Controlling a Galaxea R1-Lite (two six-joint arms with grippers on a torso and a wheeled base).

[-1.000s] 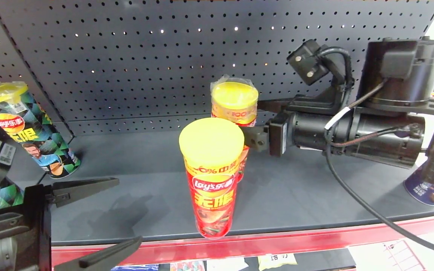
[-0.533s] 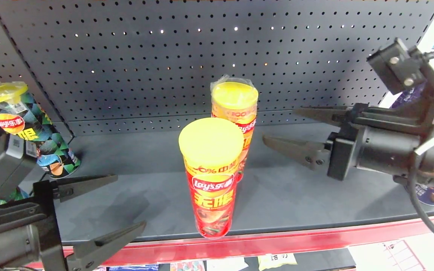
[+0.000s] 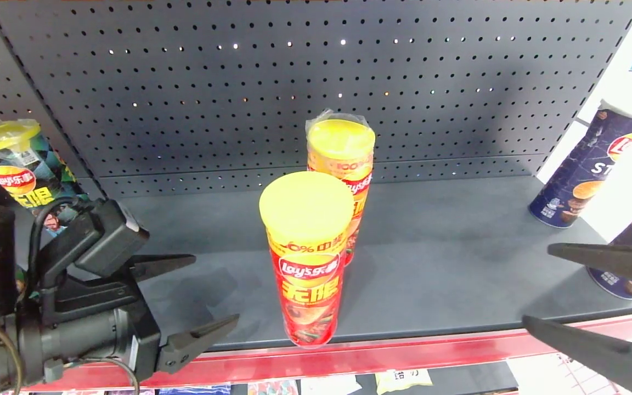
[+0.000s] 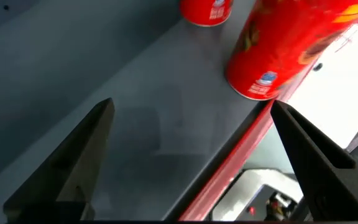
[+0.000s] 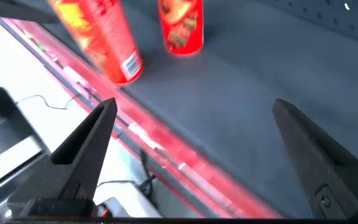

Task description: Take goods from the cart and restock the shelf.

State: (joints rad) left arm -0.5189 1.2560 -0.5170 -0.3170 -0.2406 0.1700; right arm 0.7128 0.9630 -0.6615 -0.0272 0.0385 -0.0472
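Head view: two red canisters with yellow lids stand upright on the grey shelf [image 3: 447, 258]. The front canister [image 3: 308, 263] is at the shelf's red lip [image 3: 404, 351]; the rear canister [image 3: 343, 164] is just behind it, near the pegboard [image 3: 294, 82]. The left gripper [image 3: 214, 289] sits low beside the front canister, spread wide and empty. The right gripper [image 3: 538, 285], at the lip well to the other side, is likewise wide and empty. A teal canister [image 3: 11, 164] stands far left and blue canisters [image 3: 585, 170] far right. Left wrist view: fingers [image 4: 73, 168] splayed over the shelf, with the front canister's base beyond them, untouched. Right wrist view: fingers [image 5: 79, 155] splayed, nothing between them, both red canisters farther off.
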